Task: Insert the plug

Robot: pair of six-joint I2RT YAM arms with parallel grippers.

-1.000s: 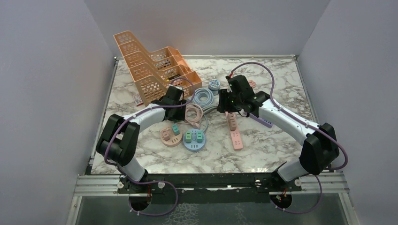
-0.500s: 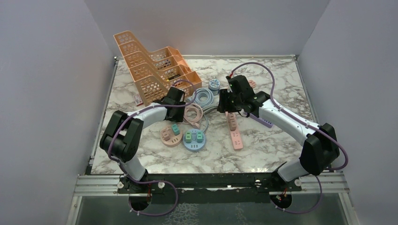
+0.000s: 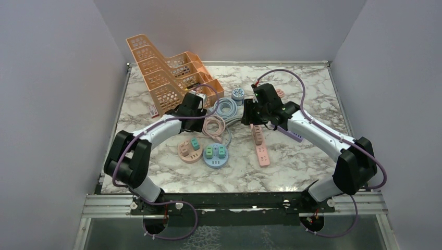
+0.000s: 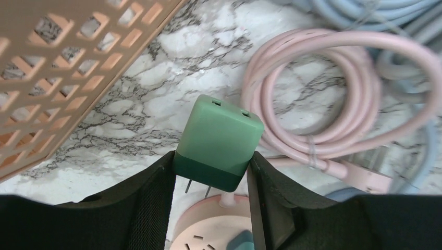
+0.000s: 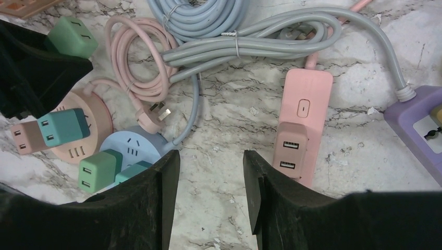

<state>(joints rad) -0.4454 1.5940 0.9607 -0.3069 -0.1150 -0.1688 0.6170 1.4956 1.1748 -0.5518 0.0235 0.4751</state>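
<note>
L hand (image 4: 211,165) grips green plug (image 4: 220,130) by its sides, prongs aimed down twd pink round hub (image 4: 208,233) lying below & back twd L arm's base, so L is nearer; R hand (image 5: 210,156) open, empty over worktop (image 5: 359,156).

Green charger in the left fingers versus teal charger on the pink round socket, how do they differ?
The green charger is pale green; the teal charger is darker blue-green. The green charger is clamped between the left fingers, prongs bare; the teal charger sits on the pink round socket, prongs hidden. Both are boxy, with two end slots.
</note>
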